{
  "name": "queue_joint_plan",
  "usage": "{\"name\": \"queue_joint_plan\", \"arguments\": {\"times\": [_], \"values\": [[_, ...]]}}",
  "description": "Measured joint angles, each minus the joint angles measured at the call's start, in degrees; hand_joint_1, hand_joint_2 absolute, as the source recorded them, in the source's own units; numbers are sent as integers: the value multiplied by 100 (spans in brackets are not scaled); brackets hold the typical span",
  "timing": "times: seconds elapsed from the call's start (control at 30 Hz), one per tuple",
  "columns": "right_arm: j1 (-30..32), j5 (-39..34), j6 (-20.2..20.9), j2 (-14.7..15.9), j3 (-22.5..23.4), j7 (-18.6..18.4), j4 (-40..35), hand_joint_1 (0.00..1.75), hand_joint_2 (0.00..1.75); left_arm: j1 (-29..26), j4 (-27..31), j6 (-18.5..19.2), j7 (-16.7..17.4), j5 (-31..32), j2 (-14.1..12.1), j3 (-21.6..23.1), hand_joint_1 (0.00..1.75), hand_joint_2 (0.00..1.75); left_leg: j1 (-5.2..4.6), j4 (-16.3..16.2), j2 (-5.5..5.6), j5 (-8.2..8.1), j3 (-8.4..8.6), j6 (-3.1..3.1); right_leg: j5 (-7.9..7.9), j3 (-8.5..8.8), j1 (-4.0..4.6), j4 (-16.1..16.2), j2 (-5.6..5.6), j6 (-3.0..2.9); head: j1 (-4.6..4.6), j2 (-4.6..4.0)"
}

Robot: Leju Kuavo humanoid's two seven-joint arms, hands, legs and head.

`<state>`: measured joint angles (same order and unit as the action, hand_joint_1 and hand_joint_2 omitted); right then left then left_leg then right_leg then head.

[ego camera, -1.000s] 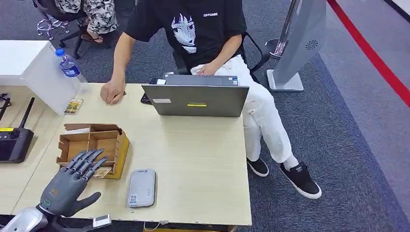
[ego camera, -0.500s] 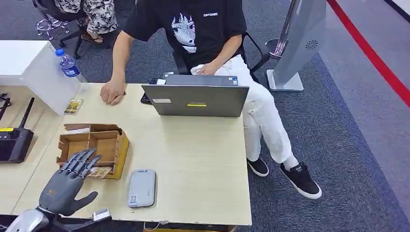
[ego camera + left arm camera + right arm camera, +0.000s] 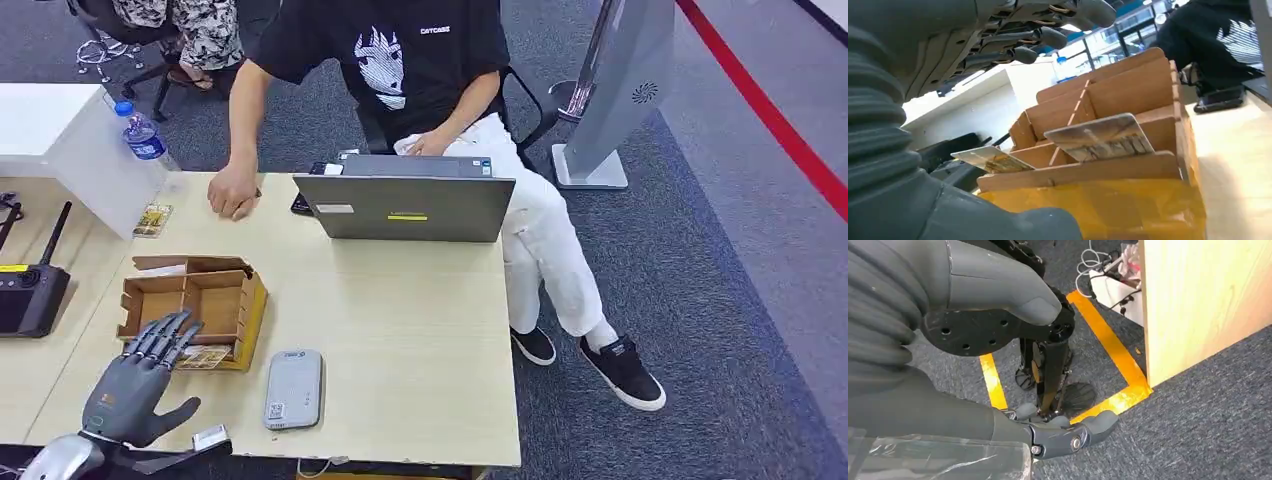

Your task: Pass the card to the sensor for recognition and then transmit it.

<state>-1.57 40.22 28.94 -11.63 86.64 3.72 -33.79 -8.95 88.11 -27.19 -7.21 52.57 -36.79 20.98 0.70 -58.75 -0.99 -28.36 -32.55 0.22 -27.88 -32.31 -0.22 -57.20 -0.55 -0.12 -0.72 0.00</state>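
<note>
The left hand [image 3: 135,378] was seen at the table's [image 3: 400,330] near left corner, fingers spread and empty, their tips at the near edge of the cardboard box [image 3: 195,305]. A card [image 3: 205,356] lay in that box's near compartment, just beside the fingertips. The grey sensor [image 3: 293,388] lay to the right. The right hand [image 3: 998,405] was seen hanging above carpet, fingers loosely apart, holding nothing.

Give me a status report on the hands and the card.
Left hand open, fingers spread over the cardboard box. Right hand hangs empty by the floor. Card leaning in the box, ungrasped. Nothing blocking.
</note>
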Motion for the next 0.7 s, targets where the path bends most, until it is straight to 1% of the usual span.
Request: {"name": "queue_joint_plan", "arguments": {"times": [0.33, 0.53, 0.7], "values": [[-10, 35, -61, 2, -2, 41, 111, 0, 175, 134, -269, -66, -44, -11, 155, -41, 0, 175, 0, 0, -1, 0, 1, 0, 0, 0, 0, 0, 1, 0, 0, 0], [-22, 48, -140, 26, 0, 120, 216, 0, 175, 209, -392, -221, -122, -22, 241, -66, 0, 175, 0, 0, 0, 0, 1, 0, 0, 0, 0, 0, 0, 0, 0, 0], [-38, 61, -221, 81, -2, 162, 345, 0, 175, 305, -514, -217, -171, -28, 326, -81, 0, 175, 0, 0, 0, 0, 1, 0, 1, 1, 0, 0, 0, 0, 0, 0]]}}
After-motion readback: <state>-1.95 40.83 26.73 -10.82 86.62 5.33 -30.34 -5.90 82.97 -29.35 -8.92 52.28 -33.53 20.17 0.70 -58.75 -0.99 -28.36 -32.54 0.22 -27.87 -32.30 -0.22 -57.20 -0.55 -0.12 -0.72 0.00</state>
